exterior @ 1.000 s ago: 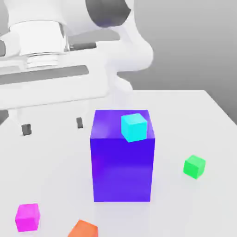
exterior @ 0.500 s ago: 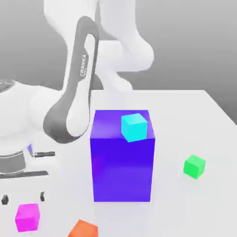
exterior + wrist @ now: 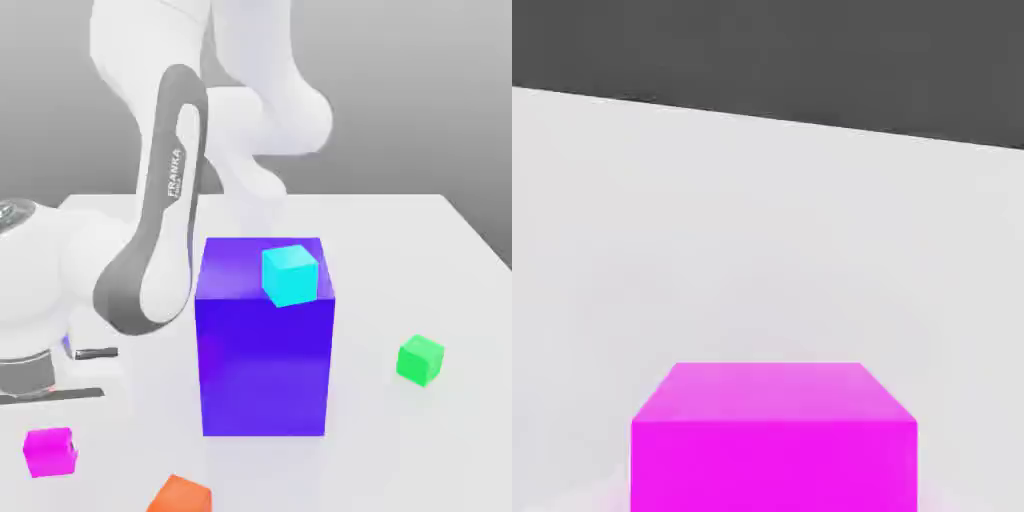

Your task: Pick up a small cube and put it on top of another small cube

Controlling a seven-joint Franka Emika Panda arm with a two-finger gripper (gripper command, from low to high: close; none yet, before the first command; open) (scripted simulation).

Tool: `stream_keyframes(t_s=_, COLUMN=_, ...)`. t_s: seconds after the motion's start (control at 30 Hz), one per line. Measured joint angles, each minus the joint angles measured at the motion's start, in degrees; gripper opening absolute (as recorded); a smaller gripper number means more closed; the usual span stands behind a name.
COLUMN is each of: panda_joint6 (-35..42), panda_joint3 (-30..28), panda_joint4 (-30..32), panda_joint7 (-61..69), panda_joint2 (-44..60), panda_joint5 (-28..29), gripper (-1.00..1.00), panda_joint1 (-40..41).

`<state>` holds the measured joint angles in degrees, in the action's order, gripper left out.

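Gripping the magenta cube [image 3: 49,453]: claw [image 3: 50,440] clenched on it, exterior view's left. Cyan cube [image 3: 290,276] sits atop blue-violet block [image 3: 264,365] on surface [image 3: 380,270].

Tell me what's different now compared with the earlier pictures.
The arm swung down toward the exterior view's left, and the gripper closed on the magenta cube, which has shifted slightly leftward and upward in that view. The cyan cube, blue-violet block, green cube and orange cube stayed put.
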<state>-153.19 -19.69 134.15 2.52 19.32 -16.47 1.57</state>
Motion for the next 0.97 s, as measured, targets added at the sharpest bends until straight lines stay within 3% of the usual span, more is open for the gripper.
stream_keyframes(t_s=0.37, panda_joint6=-0.5, panda_joint3=16.2, panda_joint4=11.5, panda_joint7=9.6, panda_joint2=-13.5, panda_joint5=4.4, gripper=-1.00, panda_joint1=-15.6)
stream_keyframes(t_s=0.53, panda_joint6=-0.7, panda_joint3=24.4, panda_joint4=20.7, panda_joint7=15.5, panda_joint2=-22.5, panda_joint5=7.8, gripper=-1.00, panda_joint1=-33.0)
stream_keyframes(t_s=0.6, panda_joint6=-0.6, panda_joint3=27.4, panda_joint4=25.6, panda_joint7=17.3, panda_joint2=-26.7, panda_joint5=10.2, gripper=-1.00, panda_joint1=-36.3)
stream_keyframes(t_s=0.67, panda_joint6=-2.7, panda_joint3=29.3, panda_joint4=28.7, panda_joint7=17.6, panda_joint2=-26.6, panda_joint5=12.5, gripper=-1.00, panda_joint1=-37.6)
stream_keyframes(t_s=0.83, panda_joint6=-11.9, panda_joint3=28.5, panda_joint4=29.2, panda_joint7=14.5, panda_joint2=-17.5, panda_joint5=17.8, gripper=-1.00, panda_joint1=-38.3)
stream_keyframes(t_s=0.87, panda_joint6=-13.5, panda_joint3=28.1, panda_joint4=29.2, panda_joint7=13.7, panda_joint2=-15.9, panda_joint5=18.9, gripper=1.00, panda_joint1=-38.4)
stream_keyframes(t_s=0.97, panda_joint6=-13.5, panda_joint3=28.1, panda_joint4=29.2, panda_joint7=13.7, panda_joint2=-15.9, panda_joint5=18.9, gripper=1.00, panda_joint1=-38.4)
